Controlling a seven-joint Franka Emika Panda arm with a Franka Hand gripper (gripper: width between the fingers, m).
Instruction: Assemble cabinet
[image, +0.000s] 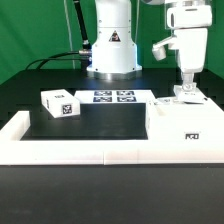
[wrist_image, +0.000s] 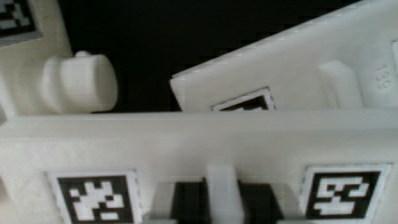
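The large white cabinet body (image: 185, 125) stands at the exterior view's right. My gripper (image: 186, 86) points straight down over it, with its fingers closed around a thin raised strip on a small flat white panel (image: 187, 96) at the body's top edge. In the wrist view my gripper (wrist_image: 222, 200) shows two dark fingers pressed on a thin white strip of a panel (wrist_image: 196, 150) that bears two markers. Beyond it lies a tilted white part (wrist_image: 302, 70) with a marker, and a round white knob (wrist_image: 75, 80). A small white block (image: 60, 103) with markers sits at the left.
The marker board (image: 113, 97) lies flat at the back centre, in front of the robot base (image: 110, 45). A long low white border rail (image: 80, 150) runs along the front and up the left side of the black table.
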